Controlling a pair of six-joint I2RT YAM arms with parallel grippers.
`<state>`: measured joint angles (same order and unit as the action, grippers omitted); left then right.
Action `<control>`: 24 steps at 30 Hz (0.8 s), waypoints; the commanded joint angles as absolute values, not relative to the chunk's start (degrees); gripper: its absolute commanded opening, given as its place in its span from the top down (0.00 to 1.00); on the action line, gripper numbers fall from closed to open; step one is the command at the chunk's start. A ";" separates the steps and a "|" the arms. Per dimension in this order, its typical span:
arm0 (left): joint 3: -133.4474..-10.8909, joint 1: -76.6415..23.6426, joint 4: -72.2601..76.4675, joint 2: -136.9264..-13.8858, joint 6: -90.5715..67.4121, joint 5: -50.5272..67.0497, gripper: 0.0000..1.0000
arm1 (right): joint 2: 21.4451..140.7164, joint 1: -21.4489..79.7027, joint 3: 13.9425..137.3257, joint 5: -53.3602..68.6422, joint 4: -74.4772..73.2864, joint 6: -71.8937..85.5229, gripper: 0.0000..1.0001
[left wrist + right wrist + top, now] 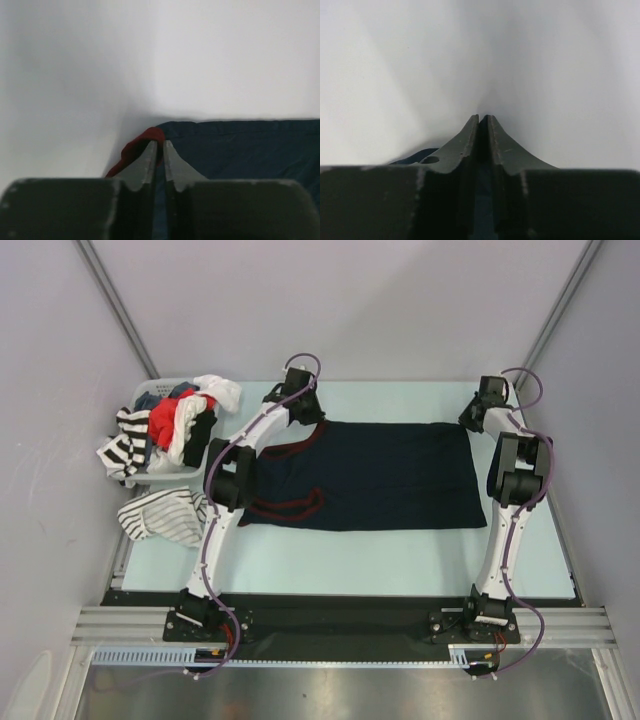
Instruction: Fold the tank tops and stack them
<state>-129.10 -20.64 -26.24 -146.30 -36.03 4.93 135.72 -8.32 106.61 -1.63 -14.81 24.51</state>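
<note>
The pale tabletop carries the navy tank top, spread flat at its centre, long side running from 9 to 3 o'clock, with maroon trim curling along the armholes at the 9 o'clock end. At 10 o'clock of the tabletop a basket holds a heap of clothes in red, white, black and stripes. Just below it, at 9 o'clock, the striped tank top lies crumpled, apart from the navy one. The 2 arms reach to the garment's far edge, one at its 11 o'clock corner and one at its 1 o'clock corner. The left claw is all but closed, pinching the maroon-trimmed edge of the navy cloth. The right claw is likewise nearly closed, a thin strip of dark blue cloth showing in the slit between its fingers.
</note>
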 commanded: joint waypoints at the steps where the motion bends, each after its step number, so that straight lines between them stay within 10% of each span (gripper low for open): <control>1: -130.08 -20.30 -24.35 -145.10 -35.33 6.41 0.90 | 131.75 -7.56 105.38 -4.04 -13.10 23.47 0.85; 3: -132.35 -20.22 -24.69 -146.16 -34.98 6.85 0.97 | 131.57 -7.47 105.56 -4.13 -13.09 23.12 1.00; 11: -129.55 -18.81 -21.97 -141.68 -34.02 6.95 1.00 | 129.20 -7.82 104.41 -3.26 -12.74 23.20 1.00; 16: -129.11 -18.81 -21.45 -139.66 -32.96 7.29 1.00 | 127.80 -8.61 104.15 -1.50 -13.01 23.99 0.70; 20: -128.93 -18.81 -20.92 -141.06 -32.61 9.49 1.00 | 127.53 -9.14 103.45 -0.53 -12.48 24.87 1.00; 24: -129.20 -18.81 -21.09 -141.42 -32.61 10.02 1.00 | 127.53 -9.23 103.45 0.97 -12.57 24.79 1.00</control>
<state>-128.38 -19.18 -23.40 -145.08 -34.00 8.64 130.72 -8.88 103.85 -0.27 -14.24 24.58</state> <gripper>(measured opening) 0.010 0.031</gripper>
